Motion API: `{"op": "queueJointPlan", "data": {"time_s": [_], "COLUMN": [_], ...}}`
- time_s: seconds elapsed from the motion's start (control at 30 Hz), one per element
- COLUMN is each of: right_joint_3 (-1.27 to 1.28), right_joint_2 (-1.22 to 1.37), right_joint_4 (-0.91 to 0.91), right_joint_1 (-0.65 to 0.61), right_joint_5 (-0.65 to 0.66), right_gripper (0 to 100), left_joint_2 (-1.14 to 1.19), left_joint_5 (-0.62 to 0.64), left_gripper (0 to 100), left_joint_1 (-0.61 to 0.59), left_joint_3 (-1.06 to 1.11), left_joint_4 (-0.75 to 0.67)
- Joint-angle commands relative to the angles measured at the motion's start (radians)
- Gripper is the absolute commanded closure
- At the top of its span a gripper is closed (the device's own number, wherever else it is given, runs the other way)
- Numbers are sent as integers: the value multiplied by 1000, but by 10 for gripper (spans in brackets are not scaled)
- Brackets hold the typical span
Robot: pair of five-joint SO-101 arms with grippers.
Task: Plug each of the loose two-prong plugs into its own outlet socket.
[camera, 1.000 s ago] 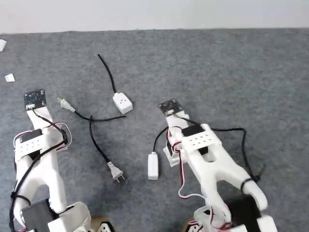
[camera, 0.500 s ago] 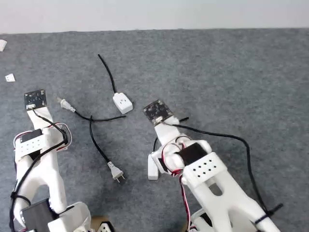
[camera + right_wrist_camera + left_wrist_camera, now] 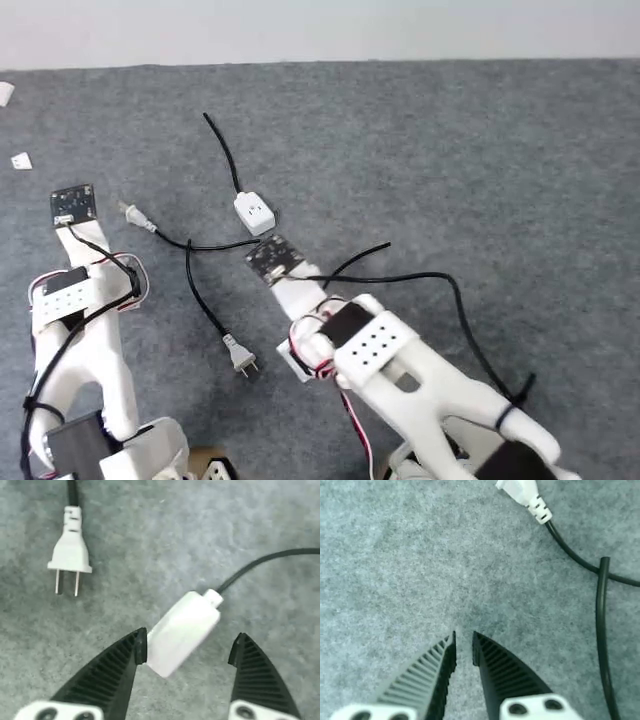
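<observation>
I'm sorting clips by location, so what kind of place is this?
Probably a robotics test bench: a grey felt-like mat covers the surface, two white arms carry exposed wiring, and loose plugs and outlet sockets lie about as practice pieces.

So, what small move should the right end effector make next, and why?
Probably close on the white outlet socket. The right end effector is open, the socket lies tilted between its fingers, one fingertip at its edge. A loose two-prong plug lies nearby on the carpet, so gripping the socket first seems sensible.
</observation>
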Motion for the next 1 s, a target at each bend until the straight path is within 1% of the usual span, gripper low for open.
{"op": "queueJointPlan", "data": {"time_s": [0.0,0.1,0.17,0.37,0.43,0.5,0.53,0.6,0.73,0.8,0.87,0.97], "right_joint_3": [-57,-60,-64,-124,-146,-178,-198,-242,-319,-348,-364,-358], "right_joint_2": [62,148,191,226,219,194,170,111,-15,-70,-107,-107], "right_joint_4": [-42,-77,-81,-13,21,64,94,174,366,450,532,676], "right_joint_1": [-30,-16,18,137,182,217,228,226,166,127,62,-74], "right_joint_5": [-14,-9,-6,-5,-3,3,28,126,446,552,631,816], "right_gripper": [723,726,758,997,977,993,991,990,990,990,990,990], "left_joint_2": [2,2,2,2,2,2,2,2,2,2,2,2], "left_joint_5": [-3,-3,-3,-3,-3,-3,-3,-3,-3,-3,-3,-5], "left_gripper": [945,945,945,945,945,945,945,945,945,945,945,945], "left_joint_1": [8,8,8,8,8,8,8,8,8,8,8,8], "left_joint_3": [-45,-45,-45,-44,-44,-44,-44,-44,-44,-44,-44,-44], "left_joint_4": [-26,-26,-26,-26,-28,-28,-28,-29,-29,-29,-29,-29]}}
